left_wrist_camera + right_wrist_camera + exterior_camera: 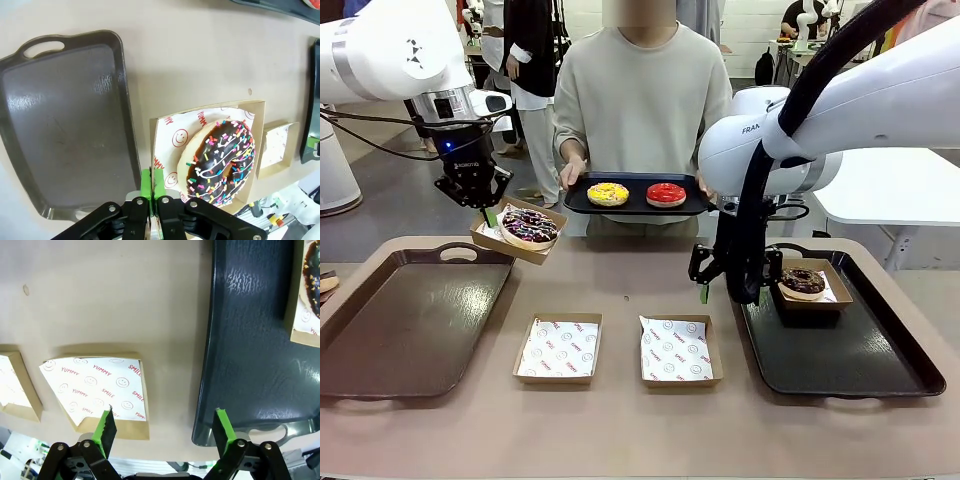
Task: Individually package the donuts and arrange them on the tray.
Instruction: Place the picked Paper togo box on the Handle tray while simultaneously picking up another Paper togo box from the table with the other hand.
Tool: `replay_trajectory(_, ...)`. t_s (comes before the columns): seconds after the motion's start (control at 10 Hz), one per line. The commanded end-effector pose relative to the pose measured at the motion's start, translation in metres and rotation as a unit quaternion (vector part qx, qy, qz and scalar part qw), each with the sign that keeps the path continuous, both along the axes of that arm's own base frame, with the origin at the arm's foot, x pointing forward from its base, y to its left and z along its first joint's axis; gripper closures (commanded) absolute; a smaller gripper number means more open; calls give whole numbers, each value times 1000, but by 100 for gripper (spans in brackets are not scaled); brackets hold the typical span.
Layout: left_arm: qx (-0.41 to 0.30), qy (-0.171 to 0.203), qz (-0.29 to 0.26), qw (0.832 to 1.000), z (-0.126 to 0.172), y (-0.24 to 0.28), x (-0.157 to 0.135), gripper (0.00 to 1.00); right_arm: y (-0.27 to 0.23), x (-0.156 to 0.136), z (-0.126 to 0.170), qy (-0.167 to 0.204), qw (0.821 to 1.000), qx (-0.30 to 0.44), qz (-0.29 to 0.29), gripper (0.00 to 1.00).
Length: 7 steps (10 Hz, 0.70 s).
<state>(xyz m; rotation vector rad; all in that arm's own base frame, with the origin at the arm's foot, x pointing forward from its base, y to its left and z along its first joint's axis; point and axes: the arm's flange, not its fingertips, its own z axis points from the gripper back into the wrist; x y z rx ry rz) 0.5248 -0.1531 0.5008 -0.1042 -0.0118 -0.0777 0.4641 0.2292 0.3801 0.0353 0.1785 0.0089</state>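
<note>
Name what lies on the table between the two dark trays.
Front view: two empty paper-lined cardboard boxes, left box and right box, lie between the left tray and right tray.

I have my right gripper (164,415) spread wide above the table (100,290). One green pad overlaps a paper-lined cardboard box (95,385) and the other overlaps the dark tray (250,340) at its near rim. A boxed chocolate donut (312,280) sits at the picture's top right.

Tan desk (620,430), rounded at the corners. Lying on it: left tray (400,330) and right tray (860,360) (both dark, handled), with left box (558,380) and right box (682,381) between, each lined with printed paper.
</note>
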Motion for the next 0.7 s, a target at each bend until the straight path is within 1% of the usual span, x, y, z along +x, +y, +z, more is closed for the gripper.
replay_trajectory(0.0,-12,16,-7,1000,-1,12,4,98,8,-2,-4,-1,1000,-7,3,0)
replay_trajectory(0.2,-21,23,3,1000,-16,46,6,98,24,-5,-15,1,1000,-11,5,0)
replay_trajectory(0.3,-18,21,7,1000,-27,63,8,98,30,-8,-23,9,1000,-10,9,0)
replay_trajectory(0.5,-20,23,11,999,-55,109,12,98,39,-14,-39,15,1000,-15,16,0)
replay_trajectory(0.6,-20,17,20,999,-73,134,15,98,41,-17,-48,14,1000,-12,18,0)
